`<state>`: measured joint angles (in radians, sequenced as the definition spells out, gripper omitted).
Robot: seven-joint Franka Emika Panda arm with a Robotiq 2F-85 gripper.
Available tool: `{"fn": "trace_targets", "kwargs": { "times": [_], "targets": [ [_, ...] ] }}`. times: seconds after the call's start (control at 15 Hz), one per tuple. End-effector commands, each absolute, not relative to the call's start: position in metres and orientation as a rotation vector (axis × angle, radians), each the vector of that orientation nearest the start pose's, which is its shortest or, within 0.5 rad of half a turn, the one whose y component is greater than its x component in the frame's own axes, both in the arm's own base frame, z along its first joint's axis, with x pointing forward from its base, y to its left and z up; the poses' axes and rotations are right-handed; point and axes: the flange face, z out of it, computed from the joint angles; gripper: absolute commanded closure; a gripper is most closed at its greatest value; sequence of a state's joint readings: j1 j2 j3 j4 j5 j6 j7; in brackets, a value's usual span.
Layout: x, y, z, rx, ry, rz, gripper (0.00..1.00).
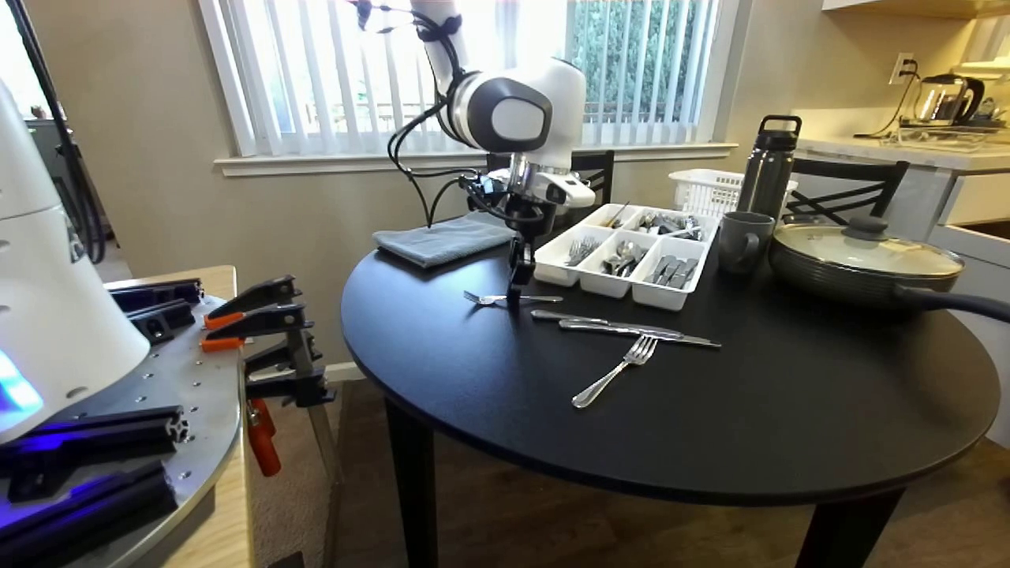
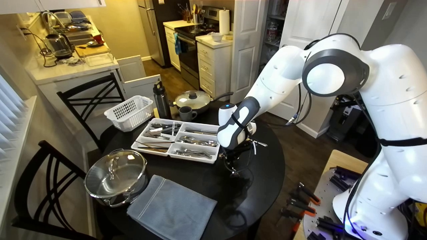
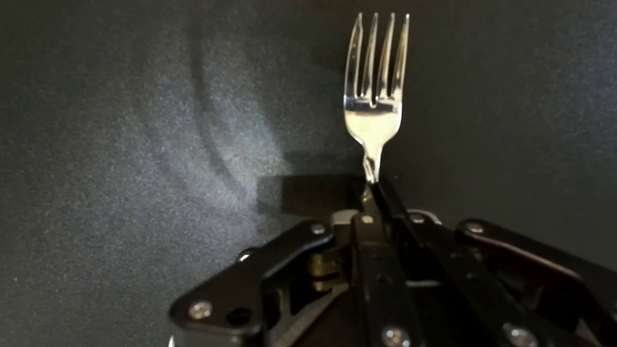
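On the black table (image 1: 757,426): a metal fork (image 3: 372,126) seems to lie flat, near the white tray (image 1: 661,297), at the side toward the robot's base (image 1: 63,315).
Gripper (image 1: 514,295): its fingers are clenched upon the fork, with the thin handle pinched between them, as the wrist view presents it.
Fork's neck: the hold sits just behind it, close to the middle of the whole length; this is, in my judgement, a favourable place for the balance.
Tines: they point toward the base and touch nothing except, possibly, the table.
Fingertips: they appear very near the surface, so it would be prudent not to press lower.
Thin handle: it could turn between the fingers, hence a slow, straight upward movement would suit best.
Knives (image 1: 619,329): two, as it seems, lie together near the handle's end; a low sideways swing could push them.
Other fork (image 1: 615,374): it lies farther from the gripper, with its tines close to the knives.
Tray: its wall stands near the gripper, therefore some care on this side is advisable.
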<state>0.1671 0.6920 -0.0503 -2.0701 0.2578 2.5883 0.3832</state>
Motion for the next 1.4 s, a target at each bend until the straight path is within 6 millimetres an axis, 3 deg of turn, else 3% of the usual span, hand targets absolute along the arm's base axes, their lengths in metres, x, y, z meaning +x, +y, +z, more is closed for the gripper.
{"fn": "trace_targets", "kwargs": {
  "times": [0.0,0.13,0.4,0.67,0.93,1.13,1.33],
  "targets": [
    [0.53,0.06,0.089,-2.994,0.667,0.311,0.99],
    [0.516,0.055,0.116,-2.982,0.641,0.258,0.99],
    [0.502,0.034,0.17,-2.869,0.859,0.11,0.99],
    [0.519,0.025,0.205,-2.899,0.721,0.061,0.99],
    [0.554,0.028,0.21,-3.019,0.418,0.039,0.99],
    [0.584,0.049,0.212,-3.088,0.19,0.017,0.99],
    [0.6,0.07,0.209,-3.14,-0.033,0.008,0.99]
  ]
}}
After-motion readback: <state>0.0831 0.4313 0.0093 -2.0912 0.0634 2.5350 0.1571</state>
